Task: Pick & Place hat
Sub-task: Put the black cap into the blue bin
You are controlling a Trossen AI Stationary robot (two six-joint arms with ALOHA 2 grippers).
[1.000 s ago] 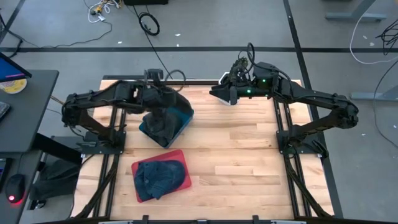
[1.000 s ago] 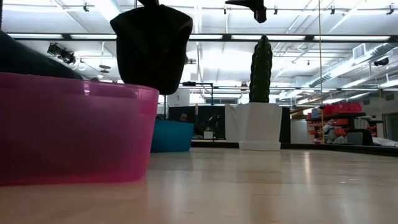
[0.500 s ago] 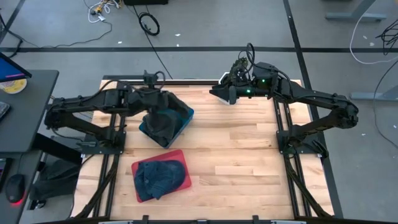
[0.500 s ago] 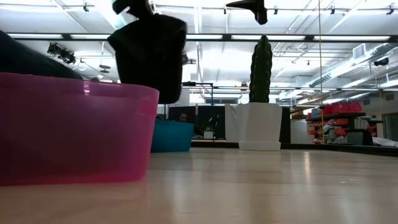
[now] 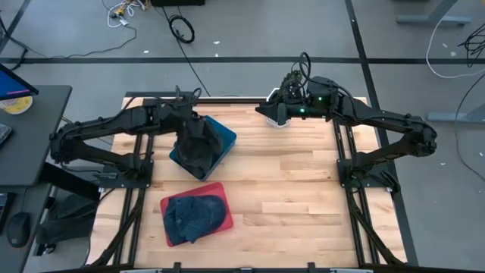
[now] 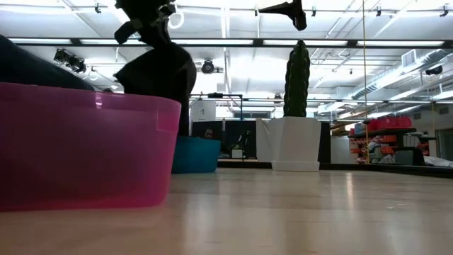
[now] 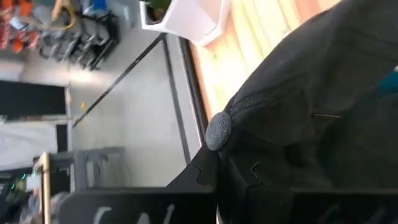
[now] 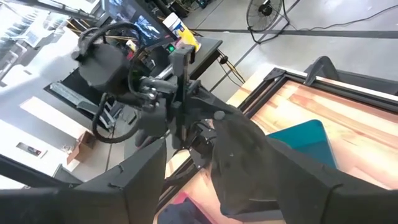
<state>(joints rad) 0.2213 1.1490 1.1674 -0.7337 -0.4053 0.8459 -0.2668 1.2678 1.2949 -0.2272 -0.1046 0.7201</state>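
My left gripper [image 5: 185,120] [image 6: 145,15] is shut on a black cap [image 5: 199,145] [image 6: 161,76] [image 7: 298,87], which hangs over a blue bin [image 5: 226,141] [image 6: 195,156] at the table's far left. A pink bin [image 5: 168,203] [image 6: 85,149] near the front holds a blue denim hat [image 5: 195,216], which lies on the bin's floor. My right gripper [image 5: 274,114] [image 6: 287,8] [image 8: 217,158] is open and raised at the far edge, looking toward the cap [image 8: 261,165]. My left gripper pinches the cap's crown right beside its top button [image 7: 217,130] between its two fingers [image 7: 208,177], coming from above. The cap hangs slack below the gripper. The pink bin hides its lower edge in the low view, so whether it rests in the blue bin cannot be told.
A cactus [image 6: 297,71] in a white pot [image 6: 294,145] [image 5: 279,116] [image 7: 186,18] stands at the table's far edge, under my right gripper. Bare wooden tabletop [image 5: 303,189] spreads across the middle and right. Black frame rails run along both sides.
My left gripper has moved down toward the blue bin and tipped, carrying the black cap. The cap hung high above the bins a second ago. Now it hangs lower, narrower and crumpled, with its bottom down at the blue bin.
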